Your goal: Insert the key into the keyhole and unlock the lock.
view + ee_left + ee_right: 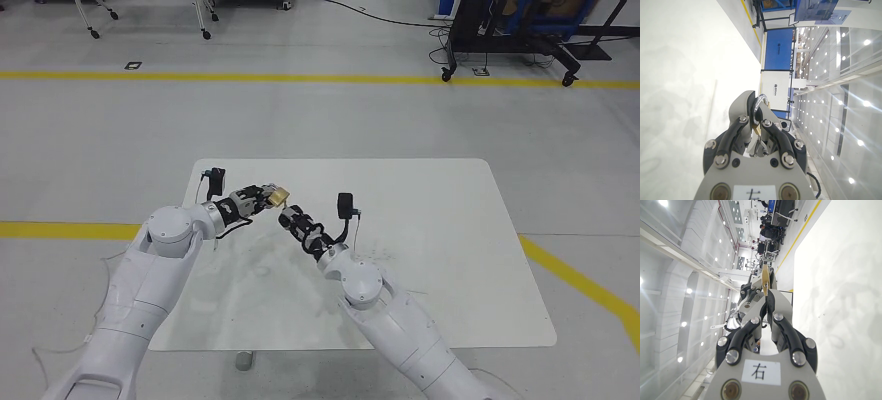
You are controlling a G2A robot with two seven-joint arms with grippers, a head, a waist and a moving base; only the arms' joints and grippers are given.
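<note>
From high on the robot, looks down on the whole white rounded-corner table (440, 260) and the floor past its far edge. From each wrist, looks close, rolled sideways, level over the tabletop. Shares the small brass padlock (281, 194) in all three.

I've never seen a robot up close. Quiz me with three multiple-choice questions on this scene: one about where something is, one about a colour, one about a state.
1. Where is the padlock? A loose on the table; B in the left gripper; C on the floor.
2. What colour is its body? A red; B black; C brass yellow.
3. How are the right gripper's fingers? A spread wide; B closed on the key; C pointing at the floor.
Answers: 1 B, its fingers clamp the lock; 2 C, golden in every view; 3 B, they meet at the lock's end.
</note>
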